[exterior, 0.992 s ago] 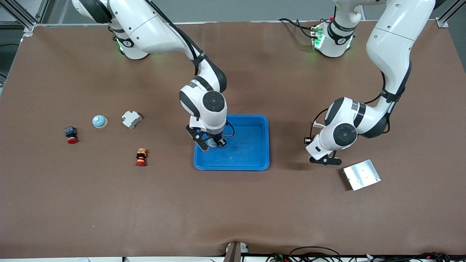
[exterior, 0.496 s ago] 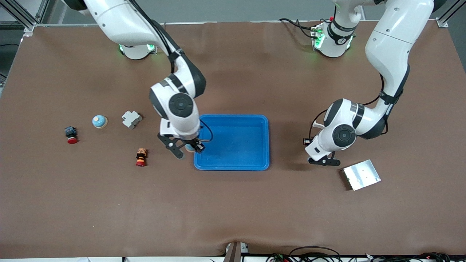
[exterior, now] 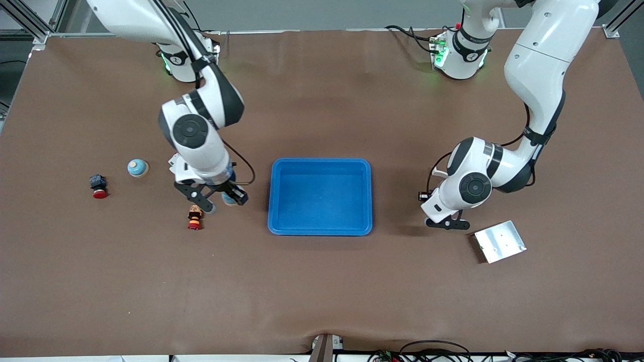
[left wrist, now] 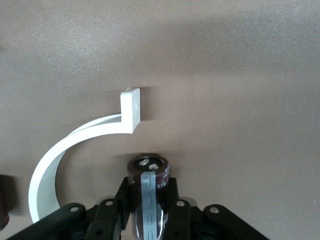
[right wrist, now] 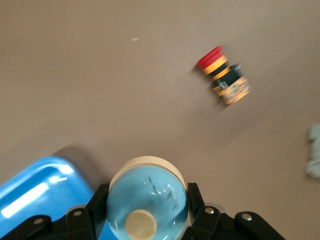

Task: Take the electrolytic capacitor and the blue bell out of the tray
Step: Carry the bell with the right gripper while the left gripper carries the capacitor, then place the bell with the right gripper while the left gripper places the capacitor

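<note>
— Right arm, what have you got?

— My right pincer (right wrist: 145, 212) is clamped on a bell (right wrist: 146, 197) — pale blue dome, cream button. I'm over bare tabletop (exterior: 322, 291), between the blue tray (exterior: 320, 229) and the orange-and-red button stack (exterior: 194, 217). A second bell (exterior: 137, 167) sits nearer my end's edge of the tabletop.

— Left arm, and you?

— My left pincer (left wrist: 149, 210) grips the capacitor (left wrist: 148, 192) — dark cylinder, grey stripe. I'm over the tabletop between the tray and the metal plate (exterior: 499, 241); a white curved bracket (left wrist: 75, 150) lies under me.
</note>
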### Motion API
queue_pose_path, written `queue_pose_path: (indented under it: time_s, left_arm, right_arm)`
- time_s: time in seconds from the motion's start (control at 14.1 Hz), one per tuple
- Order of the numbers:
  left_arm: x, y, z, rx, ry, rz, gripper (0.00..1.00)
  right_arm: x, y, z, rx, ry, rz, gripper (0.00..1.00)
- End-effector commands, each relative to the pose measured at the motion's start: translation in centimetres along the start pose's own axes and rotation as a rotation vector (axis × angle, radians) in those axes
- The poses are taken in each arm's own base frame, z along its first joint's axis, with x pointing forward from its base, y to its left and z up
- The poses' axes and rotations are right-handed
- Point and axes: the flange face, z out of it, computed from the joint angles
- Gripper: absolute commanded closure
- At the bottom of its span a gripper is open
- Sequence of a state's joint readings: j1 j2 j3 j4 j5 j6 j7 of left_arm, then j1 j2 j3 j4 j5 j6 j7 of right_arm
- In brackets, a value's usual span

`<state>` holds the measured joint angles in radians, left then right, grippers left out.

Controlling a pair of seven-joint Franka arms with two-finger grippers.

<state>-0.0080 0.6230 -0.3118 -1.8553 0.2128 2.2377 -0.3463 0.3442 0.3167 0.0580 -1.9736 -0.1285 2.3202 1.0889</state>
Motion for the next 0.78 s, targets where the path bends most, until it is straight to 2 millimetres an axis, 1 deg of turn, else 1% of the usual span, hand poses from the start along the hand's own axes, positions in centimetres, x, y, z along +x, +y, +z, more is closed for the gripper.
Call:
queue_pose_path:
  time_s: [0.0,0.07,0.14,0.21,0.35,0.5,0.57,0.71]
  left_arm:
    - [0.3,0.2,-0.4,0.015,0.019,-0.028,0.23]
    - [0.3,0.1,-0.5,0.015,0.021,-0.03,0.11]
    - [0.3,0.1,-0.7,0.016,0.024,-0.029,0.03]
    - [0.3,0.1,-0.9,0.016,0.027,-0.028,0.0]
    - [0.3,-0.2,-1.1,0.016,0.029,-0.032,0.0]
    - [0.2,-0.6,-2.1,0.019,0.035,-0.039,0.0]
    - [0.1,-0.9,-2.7,0.022,0.037,-0.043,0.0]
    - [-0.1,-1.2,-3.8,0.032,0.036,-0.046,0.0]
  right_arm:
    - [2.7,7.1,-0.4,-0.004,-0.014,-0.087,1.0]
    - [3.8,9.2,0.1,-0.003,-0.025,-0.112,1.0]
    - [4.9,11.3,0.5,0.014,-0.045,-0.129,1.0]
    - [6.1,13.3,1.0,0.036,-0.069,-0.158,1.0]
    - [8.8,16.8,1.3,0.06,-0.09,-0.219,1.0]
    - [11.6,20.4,1.7,0.061,-0.09,-0.282,1.0]
    - [12.3,21.6,1.8,0.062,-0.088,-0.316,1.0]
    - [13.1,22.7,2.1,0.064,-0.083,-0.34,1.0]
